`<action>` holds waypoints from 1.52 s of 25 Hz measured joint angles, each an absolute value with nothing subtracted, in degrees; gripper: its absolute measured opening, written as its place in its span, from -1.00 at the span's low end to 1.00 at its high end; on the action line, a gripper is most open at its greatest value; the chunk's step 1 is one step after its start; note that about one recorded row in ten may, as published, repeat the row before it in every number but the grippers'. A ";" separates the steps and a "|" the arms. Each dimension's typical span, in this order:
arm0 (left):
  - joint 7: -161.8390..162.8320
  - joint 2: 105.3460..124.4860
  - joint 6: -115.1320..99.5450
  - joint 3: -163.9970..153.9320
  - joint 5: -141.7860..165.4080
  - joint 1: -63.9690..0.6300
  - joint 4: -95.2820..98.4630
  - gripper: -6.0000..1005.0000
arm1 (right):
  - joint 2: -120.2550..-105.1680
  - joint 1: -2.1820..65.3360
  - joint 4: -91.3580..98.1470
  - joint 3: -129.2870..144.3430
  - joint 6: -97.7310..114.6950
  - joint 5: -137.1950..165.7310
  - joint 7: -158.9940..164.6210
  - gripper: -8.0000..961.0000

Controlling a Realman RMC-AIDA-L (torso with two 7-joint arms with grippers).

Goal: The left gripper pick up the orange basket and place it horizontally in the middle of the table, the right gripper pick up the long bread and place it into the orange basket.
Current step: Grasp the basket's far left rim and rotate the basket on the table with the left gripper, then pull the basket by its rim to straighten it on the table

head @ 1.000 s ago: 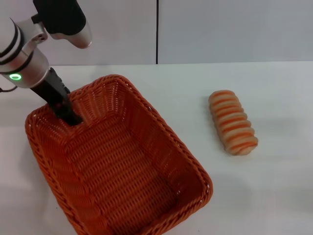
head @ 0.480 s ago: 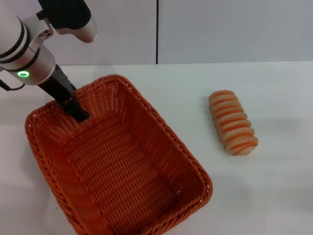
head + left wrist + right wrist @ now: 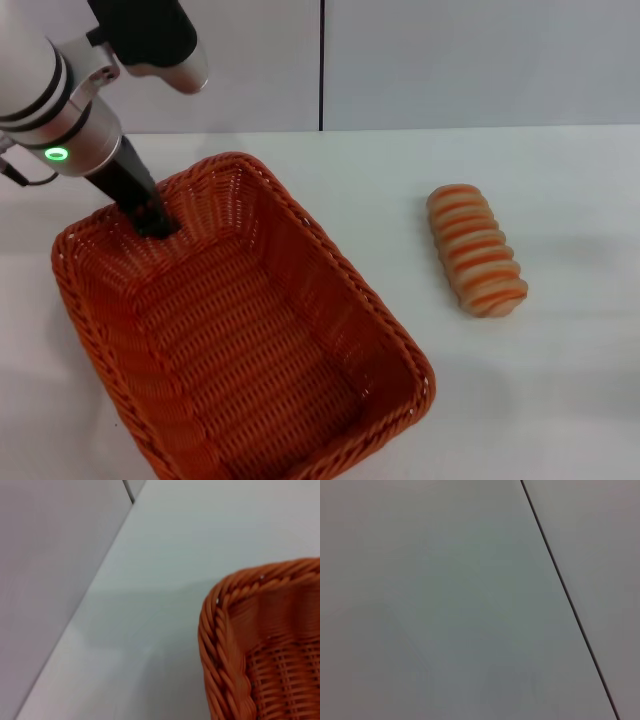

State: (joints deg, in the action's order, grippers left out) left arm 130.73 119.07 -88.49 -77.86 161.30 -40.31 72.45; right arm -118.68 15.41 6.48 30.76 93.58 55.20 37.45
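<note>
The orange basket (image 3: 330, 262) lies slantwise on the left half of the white table (image 3: 560, 390), one corner toward the front. My left gripper (image 3: 150, 220) reaches down from the upper left, and its black tip is at the basket's far left wall, just inside the rim. The left wrist view shows one braided corner of the orange basket (image 3: 225, 645) close up. The long bread (image 3: 476, 250), tan with orange-brown stripes, lies on the table to the right of the basket, well apart from it. My right gripper is out of view.
A grey wall with a dark vertical seam (image 3: 321, 65) stands behind the table's far edge. Bare tabletop lies between the basket and the bread. The right wrist view holds only a plain grey surface with a dark line (image 3: 565, 590).
My left gripper's tip shifted right along the basket's far wall, then back and slightly farther away, and now sits at the rim. Basket and bread have stayed put.
</note>
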 joint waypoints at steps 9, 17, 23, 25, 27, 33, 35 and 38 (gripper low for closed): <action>139.69 119.10 -87.24 -77.87 158.57 -41.06 76.43 -0.41 | -118.44 15.61 10.07 27.84 91.94 55.01 37.46 0.32; 158.04 118.59 -86.90 -70.36 160.31 -43.80 78.52 -0.56 | -117.11 17.72 13.30 24.86 87.29 55.00 37.55 0.32; 164.11 118.57 -90.56 -68.47 164.29 -42.31 78.80 -0.61 | -116.19 19.52 15.00 25.28 84.99 55.57 37.68 0.32; 164.74 118.58 -91.44 -68.23 164.33 -41.03 79.84 -0.62 | -116.13 20.12 15.49 25.53 84.25 55.72 37.70 0.32; 164.93 118.78 -93.01 -67.50 164.35 -39.54 81.23 -0.63 | -116.13 20.85 15.72 26.13 83.31 55.78 37.92 0.32; 165.22 119.07 -96.39 -67.01 163.73 -35.76 84.41 -0.65 | -116.10 22.79 16.28 29.19 81.18 55.86 38.30 0.32; 165.25 119.08 -97.48 -67.02 162.68 -34.50 85.62 -0.65 | -116.10 23.29 16.30 29.70 80.93 55.88 38.28 0.32; 165.27 119.09 -98.95 -67.04 159.76 -32.29 87.36 -0.65 | -116.10 23.84 16.31 29.88 80.54 55.90 38.28 0.32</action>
State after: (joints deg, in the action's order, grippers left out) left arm 165.27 119.09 -98.95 -67.04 159.76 -32.29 87.36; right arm -116.10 23.84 16.31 29.88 80.54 55.90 38.28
